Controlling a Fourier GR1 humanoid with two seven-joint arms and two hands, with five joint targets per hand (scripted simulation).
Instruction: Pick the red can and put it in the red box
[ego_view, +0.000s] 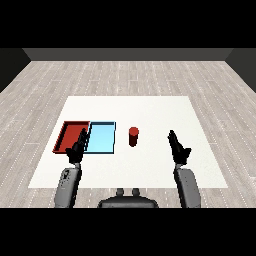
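tabletop (150, 107): white, on grey plank floor (125, 75) | red tray (70, 131) at left, touching light blue tray (102, 140) on its right | red can (133, 136) upright, just right of the blue tray

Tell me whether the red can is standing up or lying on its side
Upright. The red can stands on its base on the white table, its round top facing up, right of the blue tray.

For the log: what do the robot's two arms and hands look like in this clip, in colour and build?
Both arms match in build. Each forearm is a smooth grey, rounded segment entering from a lower corner of the view, ending in a black hand with slender fingers and a thumb: the left hand and the right hand. No cables or sleeves can be made out on either arm; the left forearm has small dark markings.
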